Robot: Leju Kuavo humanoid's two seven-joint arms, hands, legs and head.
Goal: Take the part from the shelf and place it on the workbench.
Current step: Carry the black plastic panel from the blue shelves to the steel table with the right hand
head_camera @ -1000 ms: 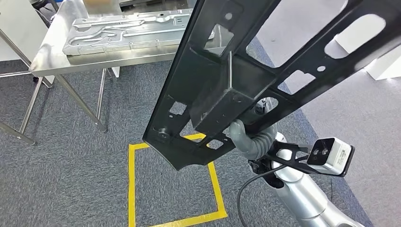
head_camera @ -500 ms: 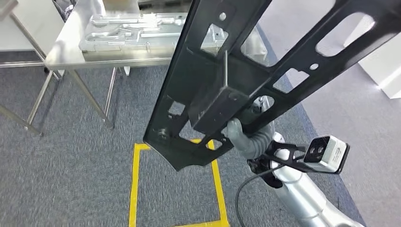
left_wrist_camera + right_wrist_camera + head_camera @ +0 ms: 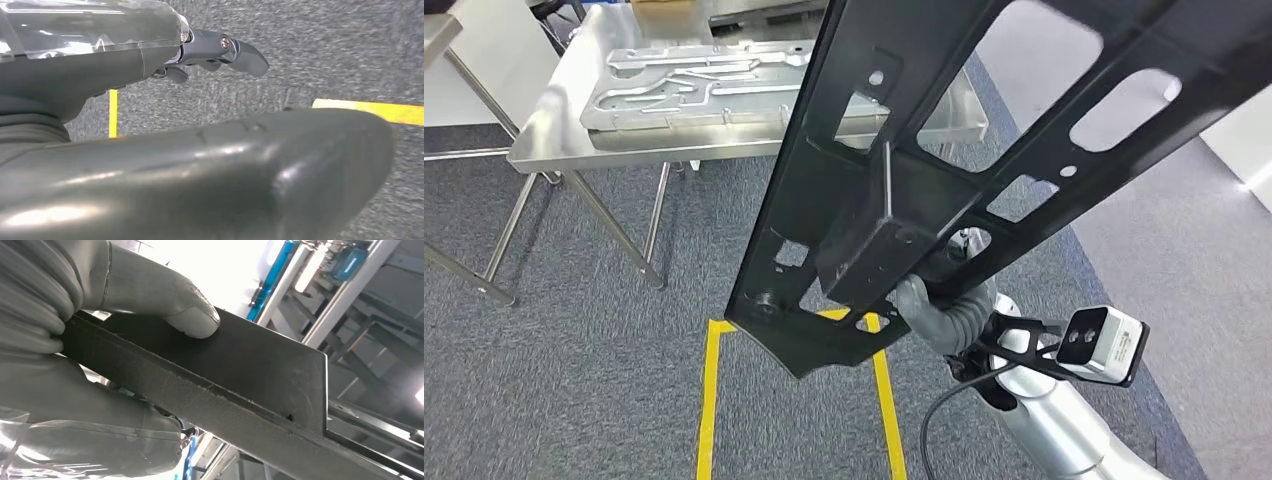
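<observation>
The workbench [image 3: 554,130] is standing ahead and to the left in the head view, a steel table on the grey carpet, already bearing a silver stamped panel [image 3: 694,85] across much of its top. The part [image 3: 894,160], a long black frame pierced with slots and holes, is hanging in the air between the robot and that table, its long axis running steeply from low over the floor up and to the right towards the head camera, so its upper end is close to the robot. The right hand [image 3: 929,300] is gripping it near the low end, thumb [image 3: 192,317] pressing on one face and the other fingers wrapping beneath. The left hand [image 3: 220,50] is hanging over the carpet, fingers loosely apart and holding nothing. I judge the placing turns on swinging that long axis leftward and level over the bare steel.
</observation>
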